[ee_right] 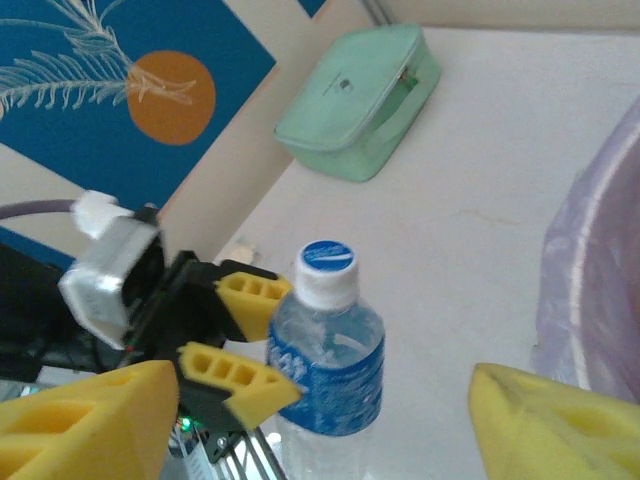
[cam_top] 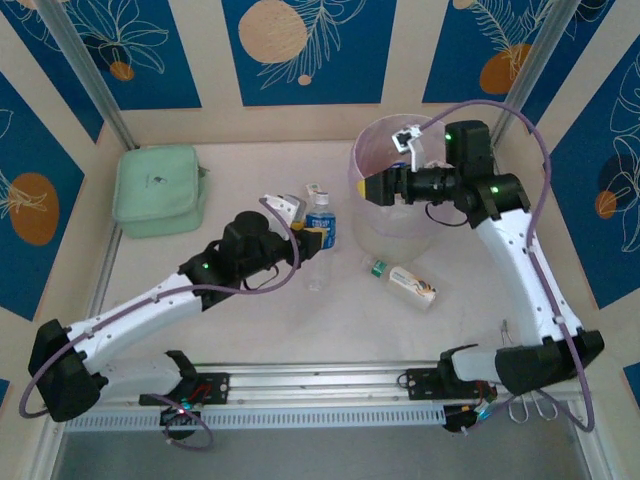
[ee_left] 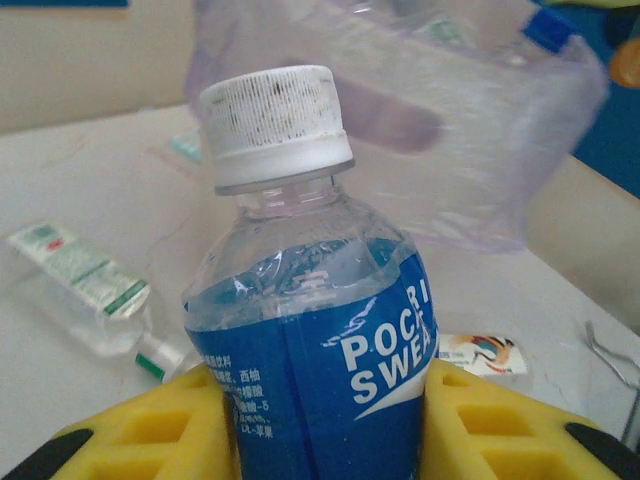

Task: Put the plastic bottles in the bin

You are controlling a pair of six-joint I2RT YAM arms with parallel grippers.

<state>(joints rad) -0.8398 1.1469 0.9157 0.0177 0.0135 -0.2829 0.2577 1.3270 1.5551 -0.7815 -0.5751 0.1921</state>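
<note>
Plastic bottles, top external view: 1 upright bottle with a blue label is held mid-bench, clamped between the yellow fingers of the left gripper. I cannot tell whether its base touches the bench. A second bottle, green-capped with a white and orange label, lies on its side just beside the near wall of the bin, which sits toward the far right corner. The right gripper hangs over the bin's left rim. A mint-green pouch rests near the far left corner.

The left wrist view gives what the top view cannot, the label's writing. White letters on blue read "POC RI SWEA", creased and cut off at the right. Small print runs down the label's left side, too fine to read. The white cap is ribbed and speckled dark. Yellow pads press on both sides of the bottle. Behind it, the translucent bin shows blurred bottle shapes inside, 1 with a blue cap. A crushed bottle with a green and white label lies on the bench at this view's left.

The right wrist view shows the white cap's top, blue with pale print I cannot read. The left gripper's 2 fingers are closed on the label. The right gripper's own fingers stand wide apart with nothing gripped. The pouch's zip side shows here, and the bin's wall fills the right edge.
</note>
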